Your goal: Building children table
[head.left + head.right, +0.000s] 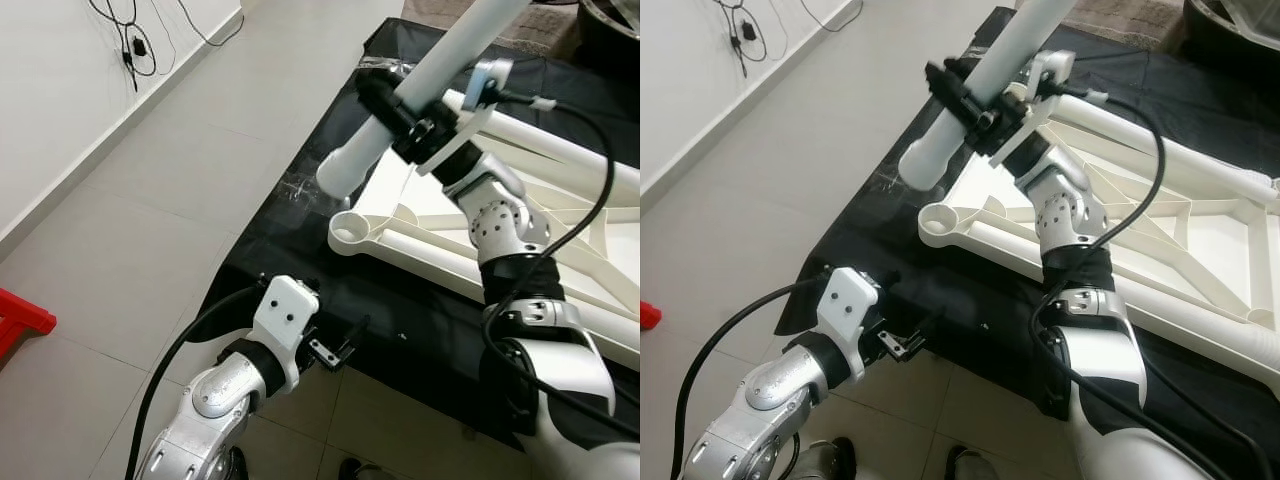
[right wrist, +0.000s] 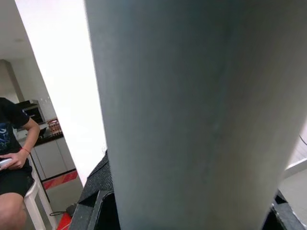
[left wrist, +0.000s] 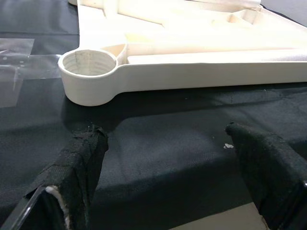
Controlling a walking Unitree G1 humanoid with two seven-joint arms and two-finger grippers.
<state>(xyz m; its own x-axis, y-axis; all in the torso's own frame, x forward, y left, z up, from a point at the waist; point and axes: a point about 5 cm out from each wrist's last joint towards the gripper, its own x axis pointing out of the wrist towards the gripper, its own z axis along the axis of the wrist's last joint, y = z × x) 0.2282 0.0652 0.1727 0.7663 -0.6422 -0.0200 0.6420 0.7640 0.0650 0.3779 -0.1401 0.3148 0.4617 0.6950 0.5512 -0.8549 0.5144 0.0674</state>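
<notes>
The right gripper (image 1: pixel 400 112), in the upper middle of the left eye view, is clamped around a white table leg (image 1: pixel 440 62), a thick tube that slants from the top edge down toward the frame's centre, its rounded lower end hanging just above a round socket (image 1: pixel 349 230). That socket forms the near corner of the white table frame (image 1: pixel 560 215), which lies upside down on a black cloth (image 1: pixel 300 200) spread over a raised table top. The left gripper (image 3: pixel 165 158) hovers low over the cloth near its front edge, fingers spread apart with nothing between them, the socket just ahead of it. A red object (image 1: pixel 20 318) sits at the left edge. In the right wrist view a seated person (image 2: pixel 14 158) appears at lower left. No writing or labels can be read anywhere.
</notes>
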